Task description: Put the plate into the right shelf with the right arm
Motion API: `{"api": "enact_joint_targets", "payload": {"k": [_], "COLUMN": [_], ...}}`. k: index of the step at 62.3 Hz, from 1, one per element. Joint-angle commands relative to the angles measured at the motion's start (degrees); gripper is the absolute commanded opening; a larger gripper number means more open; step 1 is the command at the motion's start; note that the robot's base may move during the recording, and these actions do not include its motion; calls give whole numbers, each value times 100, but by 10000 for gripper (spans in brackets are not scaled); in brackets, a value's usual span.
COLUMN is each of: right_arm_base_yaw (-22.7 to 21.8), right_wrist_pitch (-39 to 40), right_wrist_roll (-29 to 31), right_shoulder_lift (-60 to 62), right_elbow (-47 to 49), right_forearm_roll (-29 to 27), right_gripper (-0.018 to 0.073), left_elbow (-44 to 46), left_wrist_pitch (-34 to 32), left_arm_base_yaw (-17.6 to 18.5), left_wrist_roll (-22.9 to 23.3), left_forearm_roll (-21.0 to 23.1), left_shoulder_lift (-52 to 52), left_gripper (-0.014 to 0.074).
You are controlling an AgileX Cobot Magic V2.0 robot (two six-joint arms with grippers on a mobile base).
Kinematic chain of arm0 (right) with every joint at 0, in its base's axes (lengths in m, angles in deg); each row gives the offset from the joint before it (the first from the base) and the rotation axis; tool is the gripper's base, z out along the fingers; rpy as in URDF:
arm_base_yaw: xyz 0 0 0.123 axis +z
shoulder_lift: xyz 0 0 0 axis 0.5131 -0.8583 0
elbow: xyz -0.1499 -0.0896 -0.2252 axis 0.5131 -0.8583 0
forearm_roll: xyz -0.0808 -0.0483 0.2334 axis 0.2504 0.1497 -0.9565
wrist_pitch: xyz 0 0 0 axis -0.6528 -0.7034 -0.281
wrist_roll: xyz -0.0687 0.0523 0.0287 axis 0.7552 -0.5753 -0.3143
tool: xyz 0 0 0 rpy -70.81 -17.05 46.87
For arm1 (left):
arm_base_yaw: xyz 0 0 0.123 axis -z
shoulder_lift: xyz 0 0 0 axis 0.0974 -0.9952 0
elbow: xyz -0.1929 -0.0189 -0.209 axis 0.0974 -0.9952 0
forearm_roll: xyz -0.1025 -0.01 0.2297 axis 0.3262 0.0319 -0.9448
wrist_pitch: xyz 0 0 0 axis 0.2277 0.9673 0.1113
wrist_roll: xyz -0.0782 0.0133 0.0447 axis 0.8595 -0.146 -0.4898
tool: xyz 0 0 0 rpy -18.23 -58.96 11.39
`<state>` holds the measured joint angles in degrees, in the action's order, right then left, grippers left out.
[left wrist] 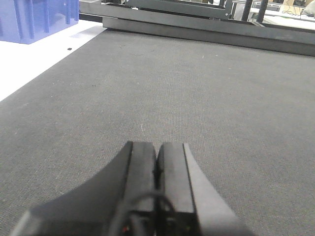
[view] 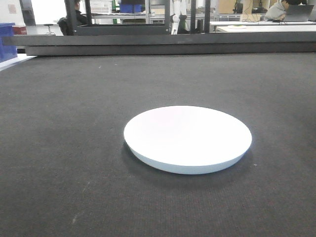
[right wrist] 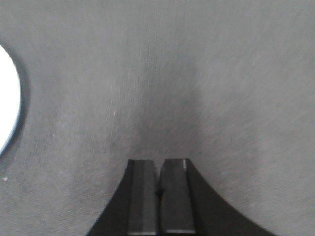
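Clenched and empty are my left gripper (left wrist: 156, 145) and right gripper (right wrist: 158, 162); glossy white round plate (view: 187, 136) lies flat, rim up.

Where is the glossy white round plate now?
The white plate lies on the dark grey mat, centre-right in the front view; the right wrist view shows its edge far left, apart from the shut right end effector.

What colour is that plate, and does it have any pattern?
The plate is plain white, unpatterned; clearest in the front-facing view.

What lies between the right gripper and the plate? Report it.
Only bare dark mat separates the right gripper and the plate, seen in the right wrist view.
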<state>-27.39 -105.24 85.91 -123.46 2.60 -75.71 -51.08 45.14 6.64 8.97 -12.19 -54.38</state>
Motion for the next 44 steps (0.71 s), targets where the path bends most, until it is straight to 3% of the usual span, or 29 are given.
{"api": "enact_joint_targets", "payload": {"k": [1,14,20,26,32,44], "right_arm_base_yaw": [179,950,1275,1563,1738,1797], "right_wrist_pitch": [-306,-766,-1045,-1542,-2100,-2488], "right_wrist_roll": [-458,-1160,-1250,-1380,-1380,-1375], "right_shoulder_lift": [-565,-2148,-2669,-3103,-3434,-3698], "right_elbow": [721,1927,2428,2975,3419,3639], "right_forearm_roll": [-14,131,131,131,131,-225], "right_gripper": [56,69,174,384,510,517], "left_elbow": [-59,-59,-59,-59,-59,-59], "left_wrist_pitch": [-516,-516,-516,-516,-516,-516], "left_arm_base_yaw": [11,11,11,11,11,11], "left_wrist_roll": [40,40,40,40,40,40], "left_forearm_roll": [47,47,47,47,47,47], "left_shoulder_lift": [59,59,59,59,59,59], "left_gripper": [-128,-128,-128,-128,-128,-128]}}
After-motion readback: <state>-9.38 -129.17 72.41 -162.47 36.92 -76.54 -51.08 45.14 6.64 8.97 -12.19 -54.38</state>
